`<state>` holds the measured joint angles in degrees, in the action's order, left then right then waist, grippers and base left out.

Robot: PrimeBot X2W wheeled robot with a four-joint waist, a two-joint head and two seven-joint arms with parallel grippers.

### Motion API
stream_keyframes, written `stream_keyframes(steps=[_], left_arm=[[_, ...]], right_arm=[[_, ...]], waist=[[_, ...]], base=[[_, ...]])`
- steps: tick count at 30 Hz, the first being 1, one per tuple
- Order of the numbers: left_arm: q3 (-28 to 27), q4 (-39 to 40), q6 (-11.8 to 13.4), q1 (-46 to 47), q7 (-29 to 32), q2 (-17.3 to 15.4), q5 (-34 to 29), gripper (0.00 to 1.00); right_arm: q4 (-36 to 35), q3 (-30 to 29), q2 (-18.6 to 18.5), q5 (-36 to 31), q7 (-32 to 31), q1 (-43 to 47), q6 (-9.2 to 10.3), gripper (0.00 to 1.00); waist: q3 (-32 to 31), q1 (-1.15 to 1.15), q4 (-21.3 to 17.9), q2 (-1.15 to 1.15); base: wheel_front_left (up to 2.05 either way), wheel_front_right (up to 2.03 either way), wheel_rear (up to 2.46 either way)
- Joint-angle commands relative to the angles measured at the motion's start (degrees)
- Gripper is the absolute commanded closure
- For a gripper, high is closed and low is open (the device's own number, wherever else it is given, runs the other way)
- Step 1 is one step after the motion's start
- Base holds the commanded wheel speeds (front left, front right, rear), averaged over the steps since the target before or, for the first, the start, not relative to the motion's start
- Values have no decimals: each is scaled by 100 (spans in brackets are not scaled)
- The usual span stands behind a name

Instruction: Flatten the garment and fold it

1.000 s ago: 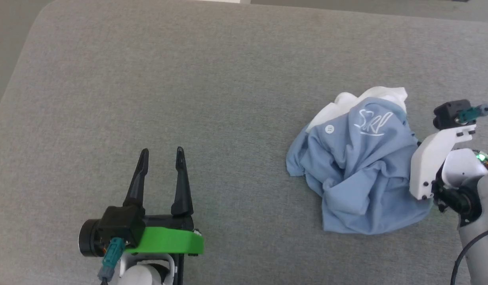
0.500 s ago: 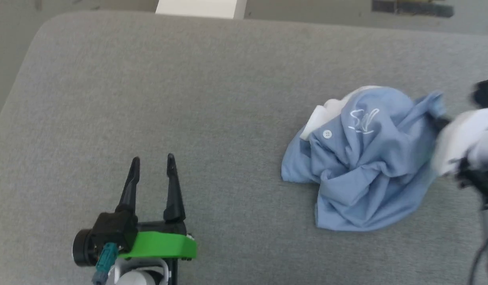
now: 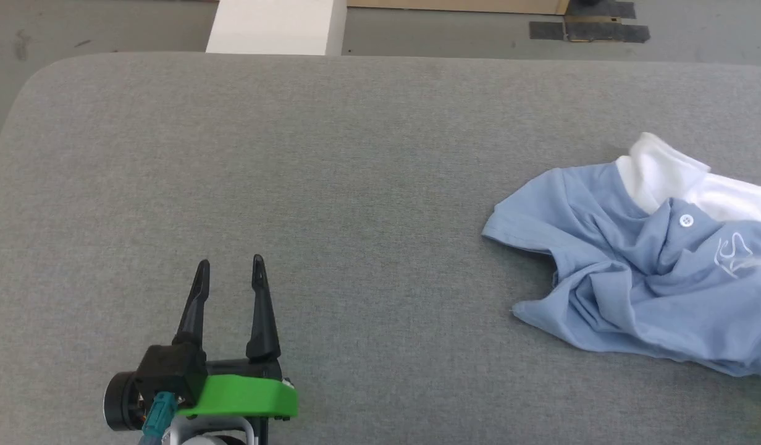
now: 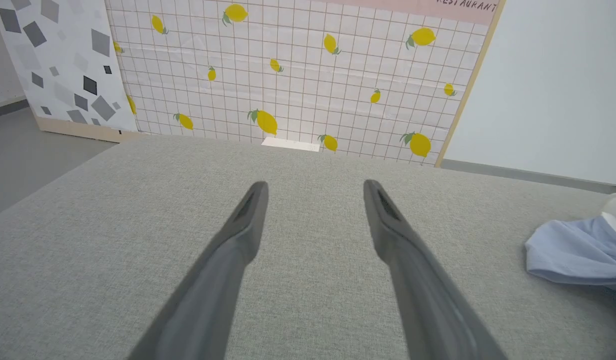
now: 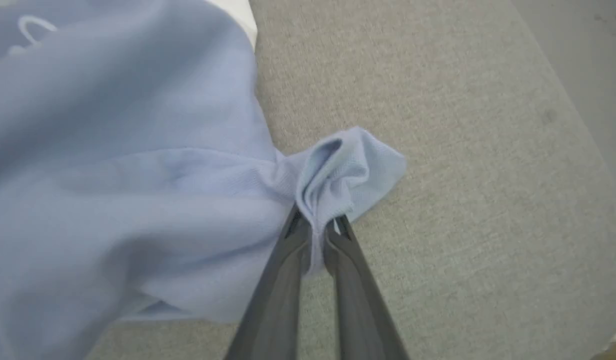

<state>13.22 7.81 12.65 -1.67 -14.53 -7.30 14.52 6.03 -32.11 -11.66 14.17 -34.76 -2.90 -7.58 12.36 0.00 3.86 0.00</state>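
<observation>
We find the garment [image 3: 640,290] crumpled at the right side of the grey cloth-covered surface [image 3: 356,185], its cloth running past the right margin of the head view. The white collar [image 3: 664,168] lies toward the far side and the white script logo [image 3: 735,256] faces up. It is not yet flat, and no fold is begun. The right pincer [image 5: 316,223] has its fingers drawn together, clamped on a small bunched corner of the blue cloth. That corner puckers above the tips in the right wrist view, and the bulk of the shirt spreads to that view's left. Whether it is hem or sleeve we cannot tell. The left pincer [image 3: 230,260] has its fingers apart and empty, over bare surface at the lower left of the head view, pointing toward the far edge. The relation that matters for the next move: the garment lies to the right of the left pincer, well apart from it, with bare surface between. In the left wrist view, a blue edge sits at the right margin. The heap's long axis runs roughly left to right across the head view, and its free hemmed end [image 3: 510,221] is the part closest to the left pincer. The right arm is the nearer one and has hold. We judge the shirt wants a second hold at that free end, so both arms can draw it out along that axis. The left arm would have to cross rightward to reach it.
</observation>
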Motion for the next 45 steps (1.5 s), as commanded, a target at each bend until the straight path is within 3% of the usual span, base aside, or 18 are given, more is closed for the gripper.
stream_keyframes(steps=[1,2,6,10,17,23,31,32,33,34,35,39,45], left_arm=[[-24,5,-5,-60,-16,-47,-65,0],[-19,5,-5,-53,-5,-57,-70,0],[18,2,-2,2,45,-72,-88,0],[39,1,-8,46,52,-72,-71,0],[68,-34,-17,82,30,-33,-25,0],[141,-87,-69,148,5,23,10,0],[289,-248,-122,360,-21,132,1,0],[292,-269,-123,371,-24,141,3,0],[299,-287,-128,379,-26,147,4,0],[303,-312,-137,385,-29,152,6,0],[305,-333,-143,388,-31,155,8,0],[286,-415,-157,374,-37,161,24,0],[200,-431,-166,328,-41,111,48,0]], right_arm=[[-51,-14,64,-74,122,31,9,33],[-78,-26,91,-124,205,50,9,0],[-480,78,79,-248,622,-167,9,0],[-1247,578,-12,-116,711,-591,9,0],[-2037,2245,-145,412,-62,-1041,9,0],[-1589,3336,-318,498,-765,-1265,9,0],[-318,4021,-739,150,-1255,-1499,9,0],[-167,4062,-751,152,-1322,-1500,9,4],[-79,4125,-781,136,-1352,-1503,9,54],[9,4164,-793,116,-1331,-1516,9,90],[62,4179,-776,111,-1269,-1532,9,100],[165,4231,-570,83,-790,-1697,9,100],[131,4771,152,340,-205,-2192,9,100]], waist=[[13,0,-59,0],[12,0,-76,0],[-14,0,-123,0],[-31,0,-114,0],[15,0,96,0],[187,0,424,0],[377,0,850,0],[380,0,883,0],[379,0,909,0],[370,0,934,0],[355,0,948,0],[221,0,976,0],[59,0,905,0]], base=[[0,0,0],[0,0,0],[0,0,0],[0,0,0],[0,0,0],[0,0,0],[0,0,0],[0,0,0],[0,0,0],[0,0,0],[0,0,0],[0,0,0],[0,0,0]])
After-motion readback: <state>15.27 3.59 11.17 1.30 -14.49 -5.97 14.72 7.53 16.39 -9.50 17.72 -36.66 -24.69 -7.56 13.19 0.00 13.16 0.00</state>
